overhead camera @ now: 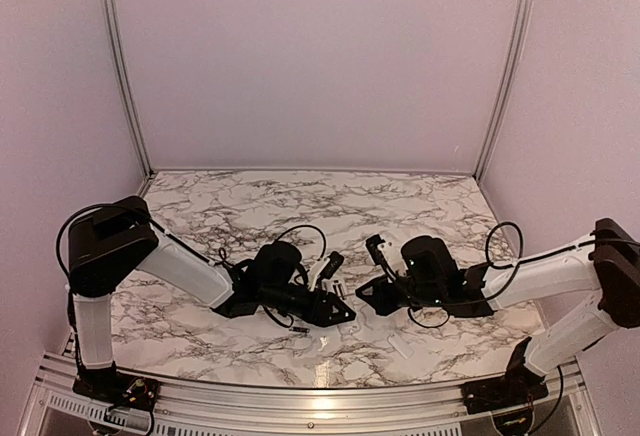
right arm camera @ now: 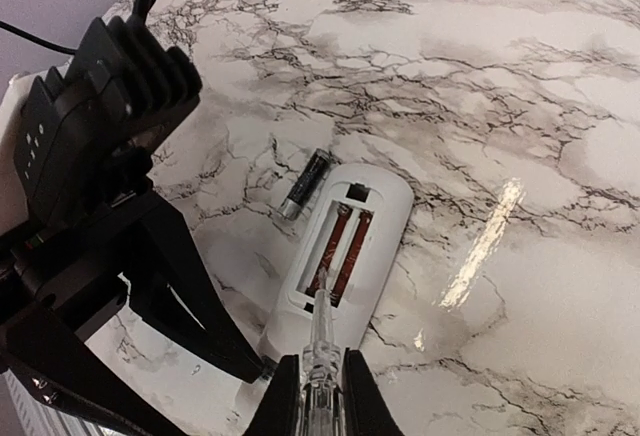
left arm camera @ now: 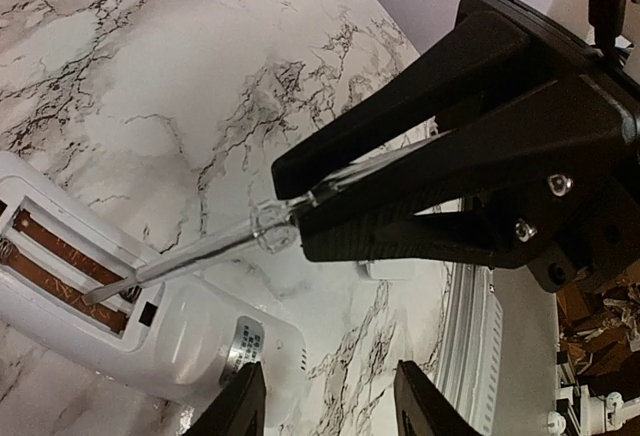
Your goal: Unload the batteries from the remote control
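My right claw (right arm camera: 320,396), bottom middle, is clenched on a thin clear plastic stick (right arm camera: 321,336) that pokes into the small white remote control (right arm camera: 380,206). One slim dark battery (right arm camera: 305,184) lies just beside it on the marble worktop (right arm camera: 500,106). I cannot find the second. My left claw (left arm camera: 330,401) sits at the remote's end, but I cannot tell if it grips.

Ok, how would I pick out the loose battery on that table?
Start at the marble table and find the white remote control lying on it with its back open. Just beside the open compartment lies the battery: a short dark cylinder with a silvery end, unlike the long clear stick poking into the remote.
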Robot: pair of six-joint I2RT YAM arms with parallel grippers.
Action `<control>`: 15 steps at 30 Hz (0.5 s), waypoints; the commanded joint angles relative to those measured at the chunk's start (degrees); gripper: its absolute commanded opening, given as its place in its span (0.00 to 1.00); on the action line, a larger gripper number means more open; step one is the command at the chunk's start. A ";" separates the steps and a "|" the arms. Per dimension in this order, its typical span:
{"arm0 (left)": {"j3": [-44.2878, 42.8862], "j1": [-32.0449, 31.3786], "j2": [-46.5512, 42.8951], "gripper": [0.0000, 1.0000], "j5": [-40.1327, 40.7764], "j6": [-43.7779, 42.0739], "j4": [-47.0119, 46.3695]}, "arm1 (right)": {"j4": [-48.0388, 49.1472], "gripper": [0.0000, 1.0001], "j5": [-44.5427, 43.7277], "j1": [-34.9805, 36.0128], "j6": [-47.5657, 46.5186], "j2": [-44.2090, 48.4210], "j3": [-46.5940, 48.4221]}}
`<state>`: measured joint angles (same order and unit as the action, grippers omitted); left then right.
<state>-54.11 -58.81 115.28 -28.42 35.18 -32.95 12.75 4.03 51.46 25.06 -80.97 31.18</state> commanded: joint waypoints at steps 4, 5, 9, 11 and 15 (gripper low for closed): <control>2.40 0.27 -6.00 0.46 2.21 -2.21 -0.13 | -0.76 0.00 0.86 -0.05 0.02 2.70 0.71; 2.82 0.27 -6.90 0.46 2.90 -2.69 0.38 | -0.82 0.00 0.81 -0.05 -0.05 3.03 0.88; 4.70 0.29 -11.26 0.47 7.41 -5.34 3.20 | -1.31 0.00 -1.18 -0.05 0.29 5.14 0.99; 5.98 0.36 -13.97 0.50 10.79 -6.51 4.52 | -1.60 0.00 -3.06 -0.05 0.93 6.19 0.81; 8.77 0.36 -18.86 0.56 19.07 -7.97 6.25 | -2.76 0.00 -9.72 -0.04 2.09 8.58 0.56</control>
<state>-47.94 -58.65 100.99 -18.92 30.30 -30.02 11.94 1.37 51.46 25.69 -75.00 31.14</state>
